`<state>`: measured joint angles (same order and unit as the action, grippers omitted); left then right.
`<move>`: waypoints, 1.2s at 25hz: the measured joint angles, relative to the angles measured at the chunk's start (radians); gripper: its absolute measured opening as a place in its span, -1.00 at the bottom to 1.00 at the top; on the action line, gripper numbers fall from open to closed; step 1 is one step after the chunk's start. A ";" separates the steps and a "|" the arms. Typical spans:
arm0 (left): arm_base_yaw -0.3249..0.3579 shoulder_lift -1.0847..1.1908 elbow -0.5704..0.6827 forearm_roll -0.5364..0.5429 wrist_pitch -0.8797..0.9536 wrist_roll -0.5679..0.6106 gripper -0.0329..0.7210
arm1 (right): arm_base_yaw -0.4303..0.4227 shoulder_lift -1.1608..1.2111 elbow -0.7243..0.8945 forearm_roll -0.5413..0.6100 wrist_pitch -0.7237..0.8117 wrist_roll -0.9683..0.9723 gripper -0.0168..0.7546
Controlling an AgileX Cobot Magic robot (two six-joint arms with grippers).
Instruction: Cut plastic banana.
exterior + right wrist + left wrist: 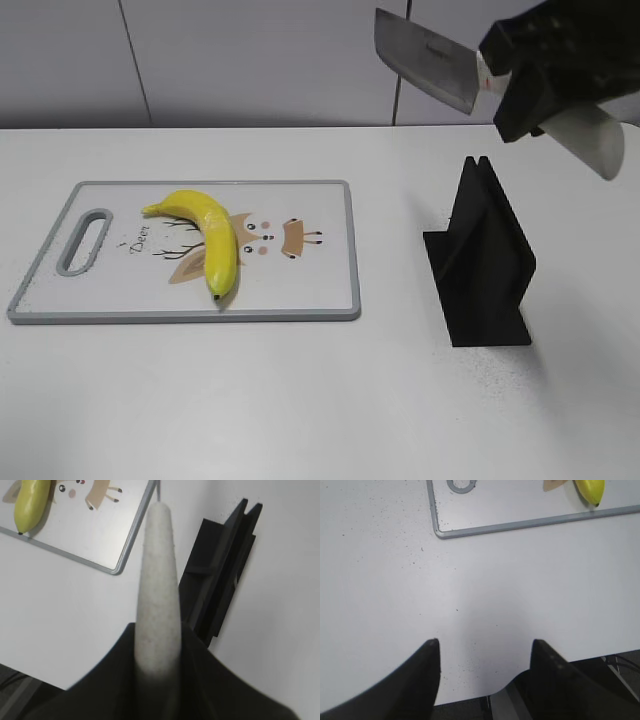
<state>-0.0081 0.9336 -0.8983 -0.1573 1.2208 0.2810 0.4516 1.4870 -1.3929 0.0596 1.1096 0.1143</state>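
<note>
The yellow plastic banana (205, 232) lies on a white cutting board (320, 290) at the left of the table. Its tip shows in the left wrist view (590, 490) and in the right wrist view (31, 502). My right gripper (525, 85) is shut on a cleaver's white handle (157, 580) and holds it high at the upper right; the steel blade (425, 58) points left, well above and right of the banana. My left gripper (485, 647) is open and empty above the bare table near its front edge, below the board.
A black knife stand (480, 265) is on the table right of the board, below the raised cleaver; it also shows in the right wrist view (220, 575). The board (520, 526) has a grey rim and a handle slot (88, 240) at its left end.
</note>
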 joint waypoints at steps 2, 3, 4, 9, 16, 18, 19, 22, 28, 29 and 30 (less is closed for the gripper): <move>0.000 -0.080 0.038 0.000 0.000 -0.007 0.57 | 0.000 -0.041 0.057 -0.001 -0.021 0.016 -0.54; 0.000 -0.127 0.054 0.000 0.000 -0.011 0.57 | 0.000 -0.064 0.089 -0.002 -0.034 0.024 -0.54; 0.000 -0.175 0.070 0.000 0.001 -0.013 0.57 | 0.000 -0.086 0.121 -0.002 -0.053 0.029 -0.54; 0.000 -0.409 0.137 0.001 0.002 -0.023 0.57 | 0.000 -0.174 0.251 -0.006 -0.142 0.083 -0.54; 0.000 -0.696 0.238 0.023 0.003 -0.072 0.57 | 0.000 -0.227 0.364 -0.060 -0.194 0.161 -0.54; 0.000 -0.771 0.265 0.023 0.004 -0.087 0.57 | 0.000 -0.239 0.383 -0.082 -0.199 0.195 -0.54; 0.000 -0.800 0.278 0.024 0.004 -0.092 0.57 | 0.000 -0.246 0.391 -0.091 -0.201 0.207 -0.54; 0.000 -0.892 0.316 0.025 0.004 -0.096 0.56 | 0.000 -0.264 0.407 -0.100 -0.205 0.247 -0.54; 0.000 -0.939 0.382 0.027 -0.016 -0.099 0.51 | 0.000 -0.282 0.455 -0.101 -0.220 0.298 -0.54; 0.000 -0.939 0.391 0.031 -0.024 -0.107 0.50 | 0.000 -0.282 0.469 -0.104 -0.228 0.304 -0.54; 0.000 -0.939 0.396 0.043 -0.041 -0.120 0.50 | 0.000 -0.282 0.481 -0.104 -0.240 0.315 -0.54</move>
<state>-0.0081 -0.0057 -0.5026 -0.1140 1.1795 0.1611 0.4516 1.2054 -0.9116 -0.0448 0.8697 0.4293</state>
